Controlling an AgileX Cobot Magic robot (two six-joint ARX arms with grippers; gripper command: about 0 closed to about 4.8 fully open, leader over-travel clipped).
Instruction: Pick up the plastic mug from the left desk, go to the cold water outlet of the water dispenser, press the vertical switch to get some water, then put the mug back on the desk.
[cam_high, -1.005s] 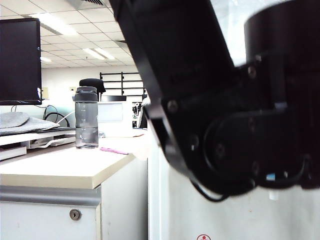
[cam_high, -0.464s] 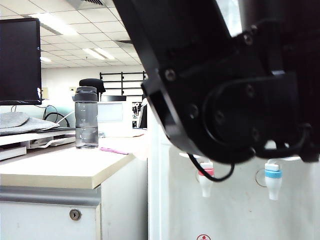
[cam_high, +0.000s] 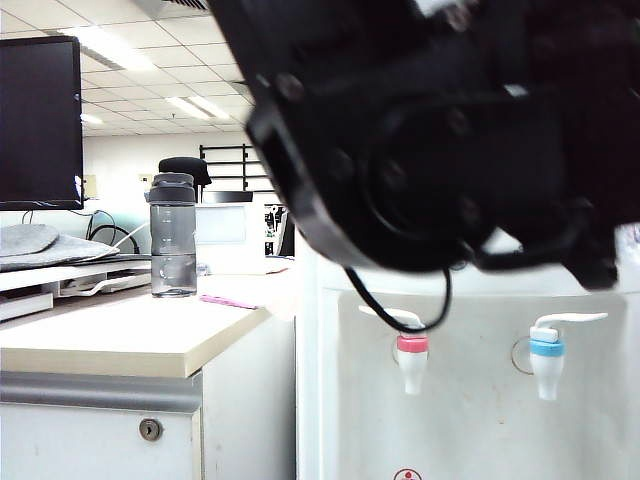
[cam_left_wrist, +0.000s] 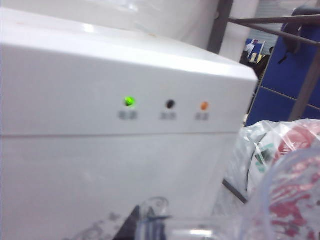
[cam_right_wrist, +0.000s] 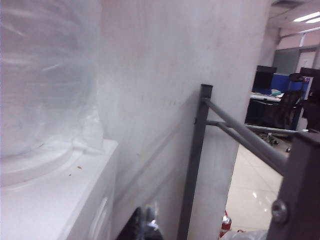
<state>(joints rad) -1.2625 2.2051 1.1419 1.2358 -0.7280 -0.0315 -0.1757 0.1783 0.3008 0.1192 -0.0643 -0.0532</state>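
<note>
**Mug is up by the dispenser lights, not on the desk**

Up at the top front of the water dispenser is where the left gripper is right now. Its camera looks at the three little lights: the first glows green, the middle one is dark, the last is orange. Only a dark bit of the left gripper shows at the frame edge. Its jaws are pressed together, and the clear mug sits right there with it, blurry and super close to the lens. So it looks pinched by that gripper, but I can't make out whether by the rim or the handle.

From the exterior view, a big black arm fills most of the upper frame. Under it you can see the blue tap with its thin white lever, and the pink tap to the left of it. Nothing is touching either one. The desk is off to the left with a grey bottle and a monitor on it.

The right gripper is up beside the plastic-wrapped water jug on top of the dispenser, near a grey metal frame. Only a dark sliver of it shows, but it's closed, with nothing in it.
</note>
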